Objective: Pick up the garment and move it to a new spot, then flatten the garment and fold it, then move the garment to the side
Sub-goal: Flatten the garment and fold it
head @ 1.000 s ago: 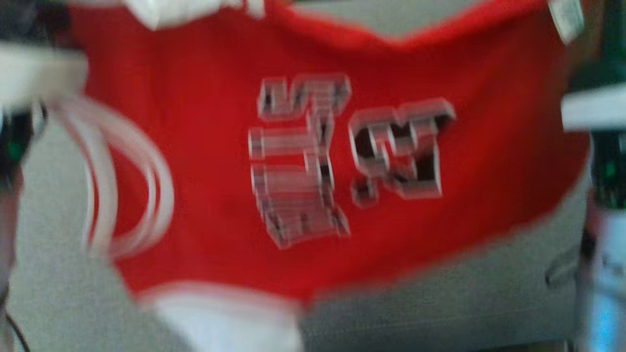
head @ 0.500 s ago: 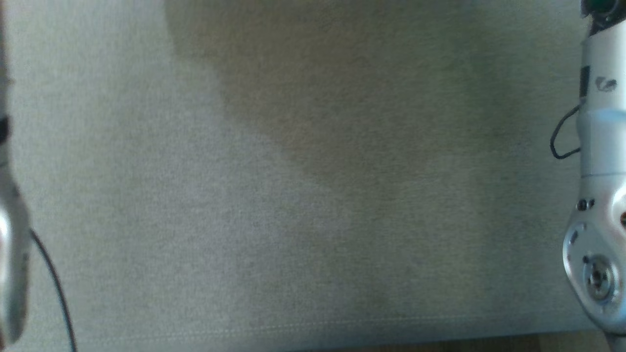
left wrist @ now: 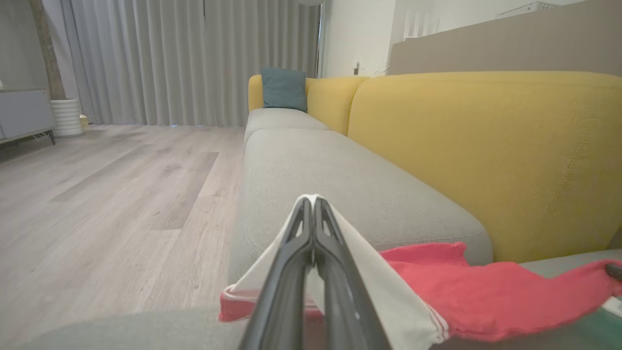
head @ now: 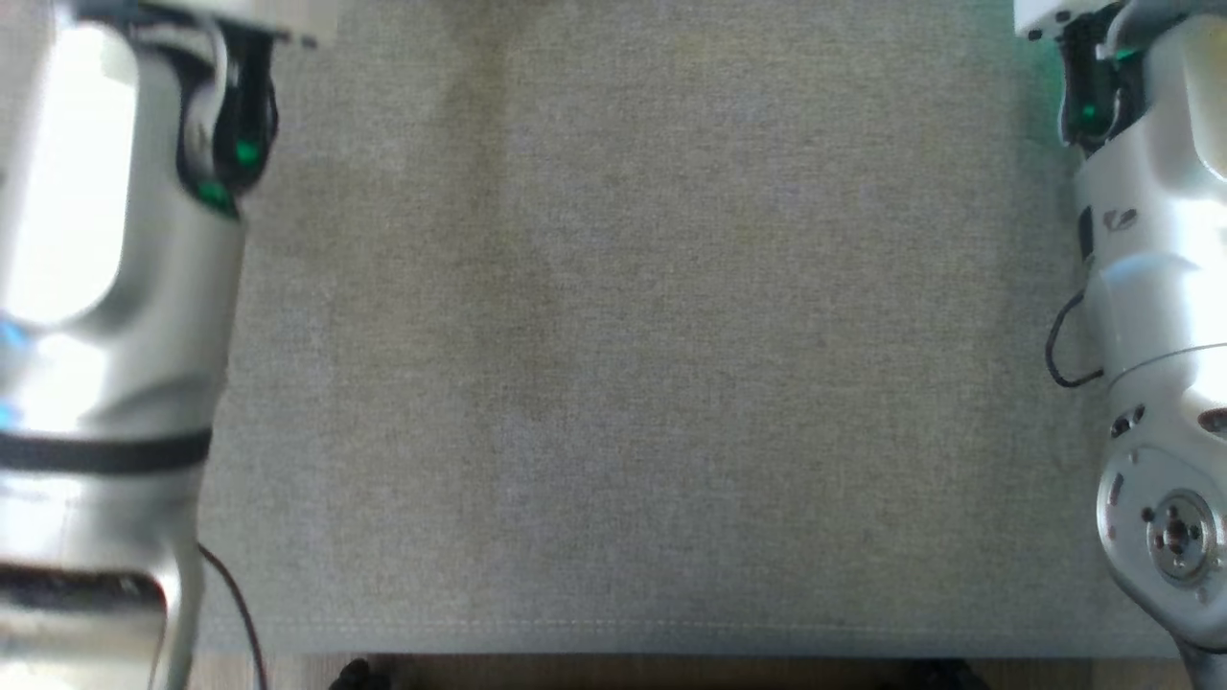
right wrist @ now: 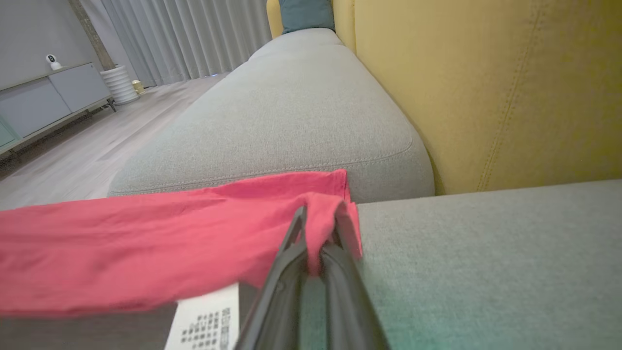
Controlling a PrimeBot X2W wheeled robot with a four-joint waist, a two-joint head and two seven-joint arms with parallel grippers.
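Over the grey seat cushion (head: pixel 652 335), head cam: pale left forearm (head: pixel 105 316) and right forearm (head: pixel 1160 316) reaching forward at either edge. Down the left wrist cam: left gripper (left wrist: pixel 313 204) pinched tight on the white trim (left wrist: pixel 384 296) of the red garment (left wrist: pixel 486 296), fingers pressed together, cloth draped down both sides. Same deal on the right wrist cam: right gripper (right wrist: pixel 318 226) clamped on a bunched red corner, fabric poking up between the tips. So, garment strung out sideways between the two grips, sagging a bit, right in front of the yellow backrest (left wrist: pixel 486 146). Can't tell whether any of it touches the cushion underneath. White label (right wrist: pixel 204 325) with small print hanging off the lower edge, just beside the right fingers. Further back: teal pillow (left wrist: pixel 284 89) at the far end of the sofa, wood floor (left wrist: pixel 121 184), grey curtains (left wrist: pixel 170 58).
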